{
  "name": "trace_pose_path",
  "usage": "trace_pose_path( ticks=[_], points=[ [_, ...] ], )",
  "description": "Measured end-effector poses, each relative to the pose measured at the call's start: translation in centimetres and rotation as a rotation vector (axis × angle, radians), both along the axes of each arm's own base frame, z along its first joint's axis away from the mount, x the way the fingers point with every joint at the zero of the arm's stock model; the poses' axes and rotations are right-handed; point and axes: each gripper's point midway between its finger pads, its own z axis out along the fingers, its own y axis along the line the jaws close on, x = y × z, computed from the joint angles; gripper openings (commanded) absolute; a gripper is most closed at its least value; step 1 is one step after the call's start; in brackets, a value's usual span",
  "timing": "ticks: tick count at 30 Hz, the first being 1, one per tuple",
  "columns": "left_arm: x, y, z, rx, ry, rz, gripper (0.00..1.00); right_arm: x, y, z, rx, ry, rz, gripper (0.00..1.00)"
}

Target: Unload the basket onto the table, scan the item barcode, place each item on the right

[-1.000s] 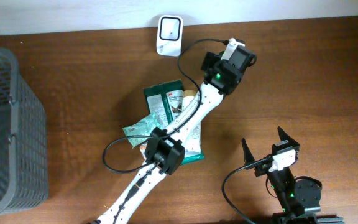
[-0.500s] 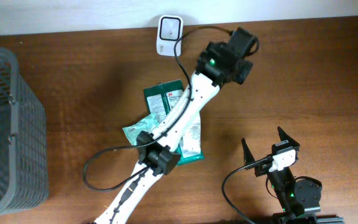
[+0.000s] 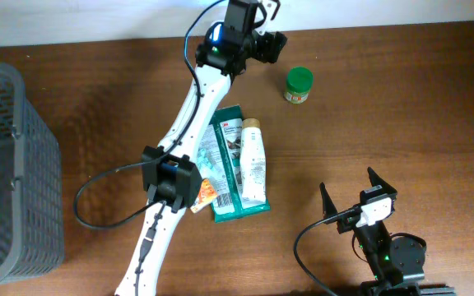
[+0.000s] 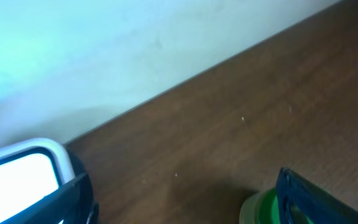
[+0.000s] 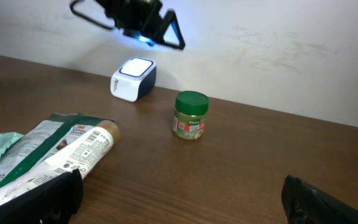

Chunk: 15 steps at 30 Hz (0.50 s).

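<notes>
A small jar with a green lid [image 3: 299,85] stands upright on the wooden table, also seen as the jar [image 5: 191,115] in the right wrist view. My left gripper [image 3: 267,41] hovers open at the table's back edge, up-left of the jar, with nothing between its fingers. In the left wrist view the jar [image 4: 260,210] peeks out behind the right finger. The white scanner [image 5: 133,79] sits left of the jar with its window lit; the scanner [image 4: 23,168] shows beside the left finger. The left arm hides it from overhead. My right gripper [image 3: 352,191] rests open near the front edge.
A dark green pouch [image 3: 227,168], a white tube [image 3: 253,160] and a small orange packet [image 3: 206,191] lie together mid-table, partly under the left arm. A grey mesh basket [image 3: 6,164] stands at the left edge. The wall runs along the table's back.
My left arm has swung up and left from above the jar's spot to the back edge, uncovering the jar and now covering the scanner from above. The right arm has not moved.
</notes>
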Motion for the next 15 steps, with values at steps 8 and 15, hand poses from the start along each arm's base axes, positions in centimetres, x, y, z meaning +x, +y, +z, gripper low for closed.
trace_pose_path(
  ticks=[8,15],
  points=[
    [-2.1,-4.3,-3.0,0.024,0.010,-0.092,0.73,0.0,0.0,0.0,0.000,0.000,0.000,0.98],
    [-1.5,-5.7,-7.0,0.034,-0.006,-0.112,0.73,0.0,0.0,0.0,0.000,0.000,0.000,0.98]
  ],
)
